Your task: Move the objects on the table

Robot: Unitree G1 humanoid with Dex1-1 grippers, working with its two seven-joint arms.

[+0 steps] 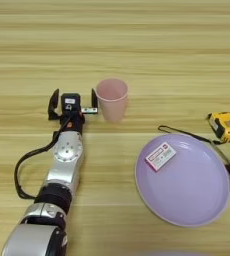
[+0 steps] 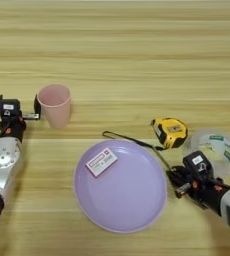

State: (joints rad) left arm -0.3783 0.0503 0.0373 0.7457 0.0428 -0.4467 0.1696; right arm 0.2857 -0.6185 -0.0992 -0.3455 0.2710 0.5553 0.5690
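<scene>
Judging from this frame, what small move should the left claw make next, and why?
Probably a short move back first, since a shift right would push the cup. The left claw is open beside the pink cup, its right finger just short of the cup's wall, so the cup is not yet between the fingers.

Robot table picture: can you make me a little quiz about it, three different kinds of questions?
1. True or false: the small pink-and-white box lies on the lilac plate.
2. What stands nearest the left gripper? A) yellow tape measure B) pink cup C) roll of clear tape
3. Fill in: the right gripper sits by the plate's ____ edge.

Key: 1 true. 2 B. 3 right.
</scene>
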